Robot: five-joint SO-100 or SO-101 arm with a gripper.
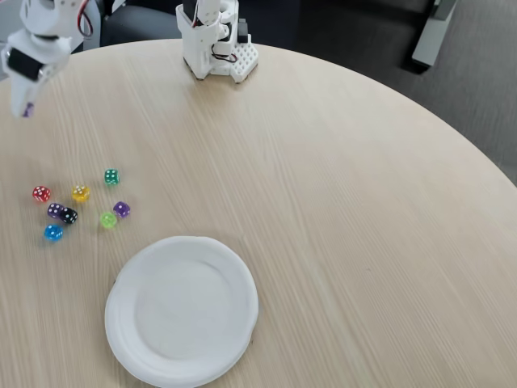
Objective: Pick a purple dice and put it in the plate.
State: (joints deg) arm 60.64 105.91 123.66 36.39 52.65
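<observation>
My white gripper [24, 107] hangs above the table's far left edge in the fixed view, well clear of the surface. A small purple dice [29, 110] shows at its tip, pinched between the shut fingers. The white plate [182, 310] lies near the front of the table, well to the right of and nearer than the gripper, and holds nothing. Another purple die [121, 209] rests on the table just above the plate's left side.
A loose cluster of dice lies left of the plate: red [40, 193], yellow [80, 193], green [111, 176], lilac [55, 210], black [69, 216], lime [108, 220], blue [53, 233]. The arm's white base [212, 44] stands at the back edge.
</observation>
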